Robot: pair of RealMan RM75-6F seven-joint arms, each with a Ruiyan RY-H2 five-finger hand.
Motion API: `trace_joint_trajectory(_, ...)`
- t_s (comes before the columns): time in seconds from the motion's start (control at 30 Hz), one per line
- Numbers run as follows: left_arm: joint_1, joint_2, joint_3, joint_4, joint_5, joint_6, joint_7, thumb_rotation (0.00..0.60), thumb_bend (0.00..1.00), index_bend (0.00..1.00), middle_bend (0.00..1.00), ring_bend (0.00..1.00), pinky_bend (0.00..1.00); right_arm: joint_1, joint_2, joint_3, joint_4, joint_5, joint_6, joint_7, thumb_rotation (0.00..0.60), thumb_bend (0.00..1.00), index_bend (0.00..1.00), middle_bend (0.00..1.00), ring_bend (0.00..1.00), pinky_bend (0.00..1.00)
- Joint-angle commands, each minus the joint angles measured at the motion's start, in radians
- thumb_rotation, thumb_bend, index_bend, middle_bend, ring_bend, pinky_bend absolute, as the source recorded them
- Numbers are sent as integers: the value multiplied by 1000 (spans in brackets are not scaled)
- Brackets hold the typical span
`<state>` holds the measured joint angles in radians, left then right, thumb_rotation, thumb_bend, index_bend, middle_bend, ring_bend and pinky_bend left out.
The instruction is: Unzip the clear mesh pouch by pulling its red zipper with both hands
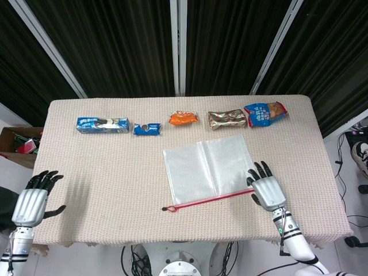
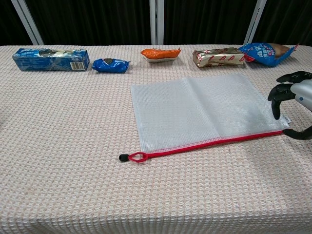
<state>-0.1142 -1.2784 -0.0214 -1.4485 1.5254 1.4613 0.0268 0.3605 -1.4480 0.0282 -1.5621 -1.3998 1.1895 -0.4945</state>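
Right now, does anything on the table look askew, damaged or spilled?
Nothing spilled or damaged. The mesh pouch lies flat, slightly skewed, its red zipper closed. The right hand sits at its right edge.

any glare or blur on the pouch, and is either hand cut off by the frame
Head view: sharp, with soft sheen on the clear mesh pouch and both hands fully in frame. Chest view: crisp weave, but the right hand is cropped at the edge, and the left hand is absent.

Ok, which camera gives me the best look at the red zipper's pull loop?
The chest view: the pull loop at the red zipper's left end shows large, with its black tip. In the head view it is tiny and its shape barely readable.
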Motion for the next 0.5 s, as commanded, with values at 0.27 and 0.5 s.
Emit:
trace_joint_trajectory(0.27, 32, 7, 9, -5, -8, 35, -6, 600, 0, 231, 157, 103, 171, 261, 37, 45, -238, -49, -375, 179, 600, 81, 115, 145, 0, 0)
trace_joint_trajectory(0.5, 45, 6, 10, 12, -12, 47, -27, 600, 0, 231, 155, 103, 171, 405, -163, 105, -108, 62, -521, 162, 600, 176, 215, 132, 0, 0)
